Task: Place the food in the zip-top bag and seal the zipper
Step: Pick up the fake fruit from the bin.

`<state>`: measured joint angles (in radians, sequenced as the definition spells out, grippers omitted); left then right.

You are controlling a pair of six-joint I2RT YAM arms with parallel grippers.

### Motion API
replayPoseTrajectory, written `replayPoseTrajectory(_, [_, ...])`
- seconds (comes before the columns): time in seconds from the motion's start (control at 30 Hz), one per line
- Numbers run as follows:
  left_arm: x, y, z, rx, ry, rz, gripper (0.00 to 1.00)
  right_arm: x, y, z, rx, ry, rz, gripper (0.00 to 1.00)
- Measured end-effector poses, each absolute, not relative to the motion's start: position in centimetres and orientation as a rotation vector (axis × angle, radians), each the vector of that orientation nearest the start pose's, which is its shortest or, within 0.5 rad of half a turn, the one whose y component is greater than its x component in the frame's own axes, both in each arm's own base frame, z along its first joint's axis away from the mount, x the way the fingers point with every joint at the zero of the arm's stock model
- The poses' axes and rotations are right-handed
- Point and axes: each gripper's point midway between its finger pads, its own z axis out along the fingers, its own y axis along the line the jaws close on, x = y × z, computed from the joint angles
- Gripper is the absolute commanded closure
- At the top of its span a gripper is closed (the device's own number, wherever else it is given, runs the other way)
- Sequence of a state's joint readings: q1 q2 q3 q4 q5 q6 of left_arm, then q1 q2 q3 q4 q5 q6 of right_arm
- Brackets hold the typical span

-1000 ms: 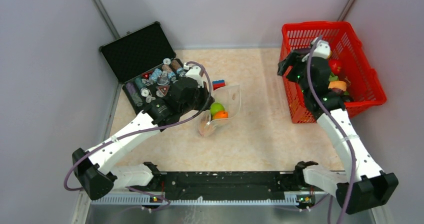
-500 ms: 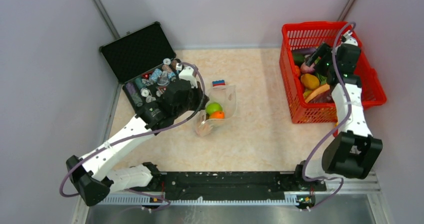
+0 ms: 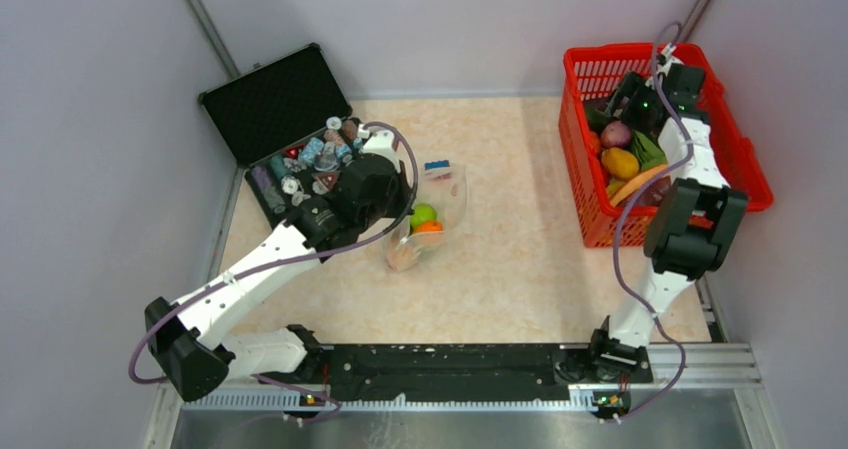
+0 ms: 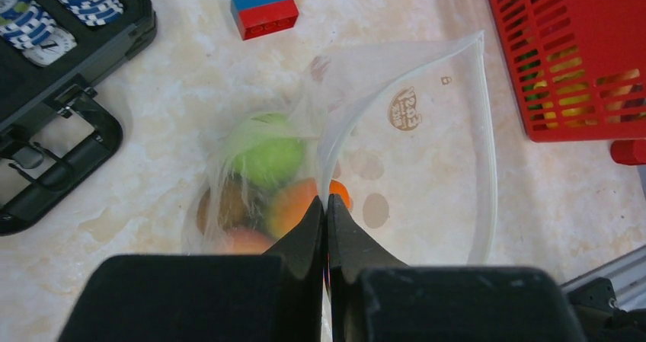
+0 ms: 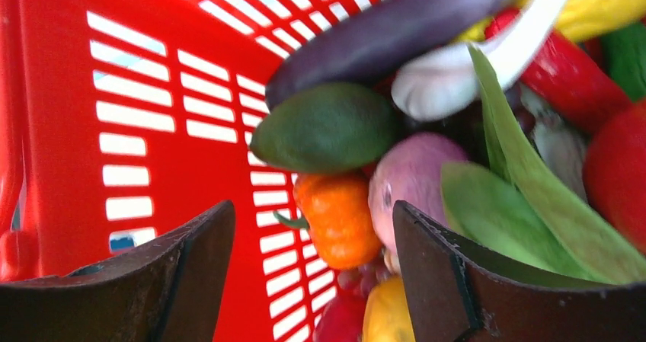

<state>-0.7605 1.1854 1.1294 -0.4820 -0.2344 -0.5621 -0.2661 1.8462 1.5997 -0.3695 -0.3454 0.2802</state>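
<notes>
The clear zip-top bag [image 3: 440, 194] lies mid-table with its mouth gaping; it also shows in the left wrist view [image 4: 411, 167]. Its whitish zipper [image 4: 487, 151] curves along the open edge. A green round fruit [image 4: 267, 155] and orange pieces [image 4: 293, 205] sit inside. My left gripper [image 4: 326, 205] is shut on the bag's near rim. My right gripper [image 5: 312, 228] is open inside the red basket [image 3: 735, 159], above an orange pepper [image 5: 339, 216], a dark green piece [image 5: 327, 129], a purple eggplant [image 5: 388, 30] and a pink round piece [image 5: 411, 178].
An open black case [image 3: 285, 139] with stacks of poker chips and discs stands at the back left. A red-and-blue toy brick [image 3: 437, 168] lies just behind the bag. Grey walls close in the table on three sides.
My right arm has swung back over the red basket and its gripper has gone down among the food there. My left gripper has kept its hold on the bag's rim.
</notes>
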Motion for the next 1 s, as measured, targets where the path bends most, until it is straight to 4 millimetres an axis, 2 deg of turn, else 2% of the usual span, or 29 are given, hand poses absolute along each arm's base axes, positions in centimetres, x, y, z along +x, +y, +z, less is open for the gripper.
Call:
replayPoseTrajectory(0.1, [28.2, -23.1, 24.6, 0.052, 2.13, -0.504, 1.0, 53.3, -6.6, 19.2, 0.331, 2.134, 0.413, 0.25])
replayPoseTrajectory(0.27, [29.0, -21.8, 24.6, 0.017, 2.113, -0.429, 1.0, 56.3, -7.6, 17.4, 0.251, 2.162, 0.369, 0.2])
replayPoseTrajectory(0.4, [29.4, -21.2, 24.7, 0.01, 2.103, -0.392, 1.0, 56.9, -8.4, 15.3, 0.19, 2.234, 0.278, 0.18])
replayPoseTrajectory(0.67, [30.2, -21.3, 23.8, 0.02, 2.126, -0.359, 1.0, 58.9, -7.0, 14.5, 0.001, 2.266, 0.165, 0.18])
replayPoseTrajectory(0.83, [30.3, -21.3, 23.6, 0.026, 2.132, -0.352, 1.0, 58.2, -6.0, 11.5, -0.018, 2.337, 0.143, 0.1])
replayPoseTrajectory(0.9, [30.3, -21.3, 23.6, 0.026, 2.131, -0.351, 1.0, 57.8, -6.0, 10.5, -0.041, 2.352, 0.148, 0.14])
replayPoseTrajectory(1.0, [30.4, -21.2, 23.6, 0.027, 2.129, -0.344, 1.0, 57.7, -6.0, 10.2, -0.066, 2.352, 0.168, 0.36])
